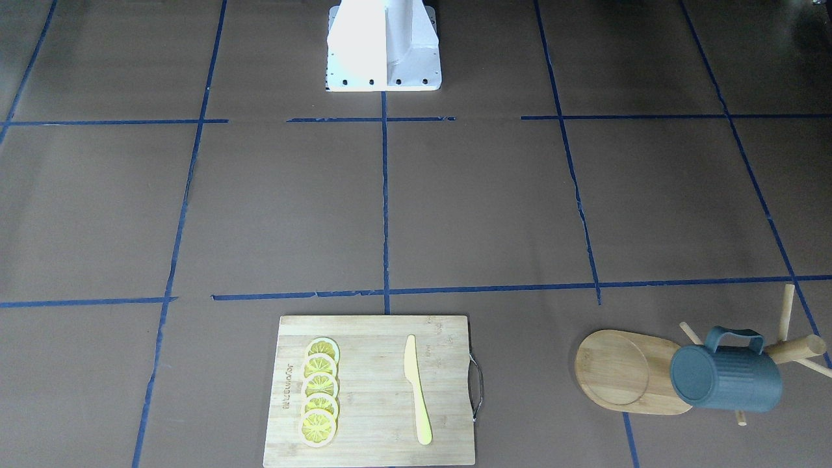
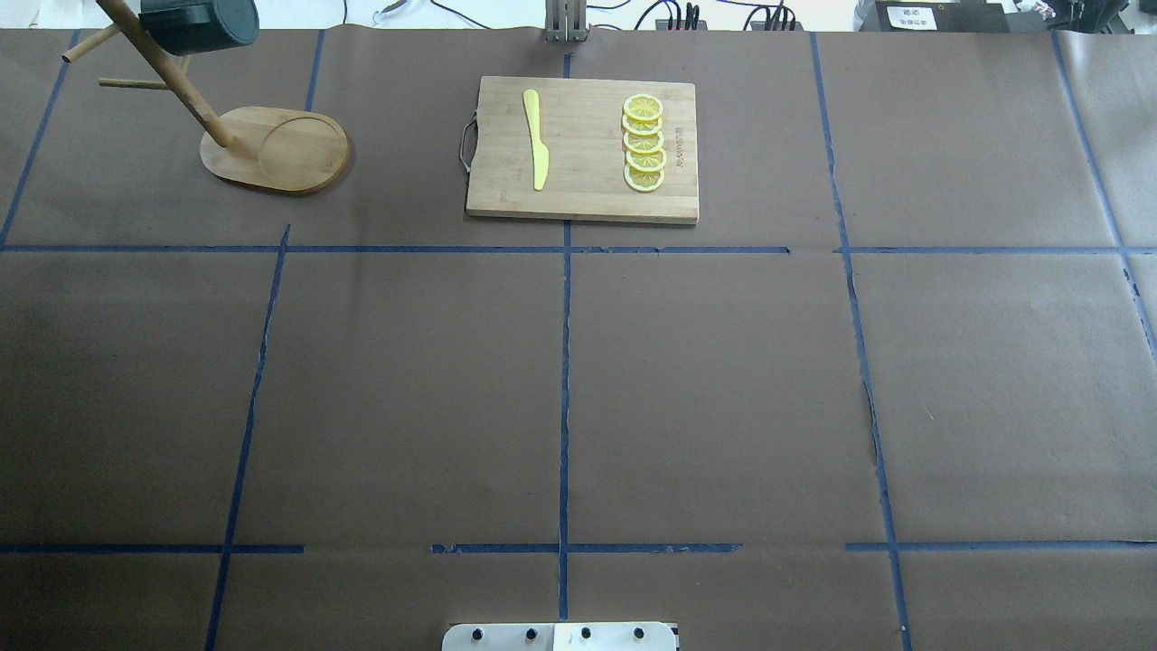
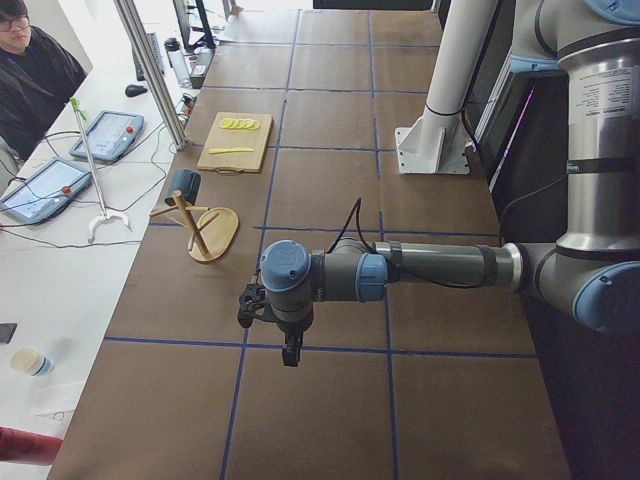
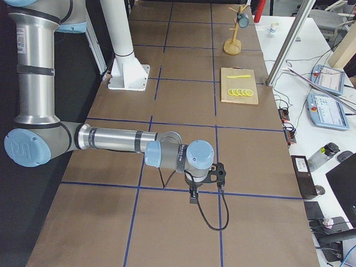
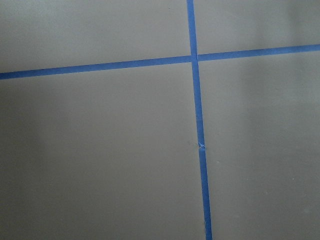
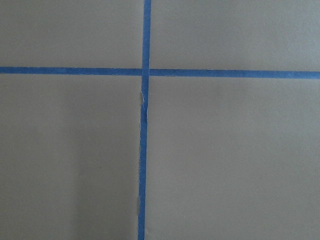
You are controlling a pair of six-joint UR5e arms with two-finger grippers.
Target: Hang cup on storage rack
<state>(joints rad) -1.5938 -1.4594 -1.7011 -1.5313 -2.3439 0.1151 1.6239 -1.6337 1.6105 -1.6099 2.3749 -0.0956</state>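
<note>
The dark teal cup [image 1: 725, 377] hangs up on the bamboo storage rack [image 1: 617, 370], by the pegs near the top of its post, at the table's far left corner. Both show in the overhead view, cup [image 2: 194, 23] and rack [image 2: 271, 149], and in the left side view, cup [image 3: 184, 184] and rack [image 3: 213, 235]. My left gripper [image 3: 290, 355] hangs over bare table, well away from the rack. My right gripper [image 4: 193, 197] hangs over bare table at the other end. Both show only in the side views, so I cannot tell whether they are open or shut.
A bamboo cutting board [image 2: 583, 194] with a metal handle lies at the far middle, bearing lemon slices [image 2: 644, 143] and a yellow knife [image 2: 537, 137]. The robot base [image 1: 383, 45] stands at the near edge. An operator [image 3: 35, 70] sits beside the table.
</note>
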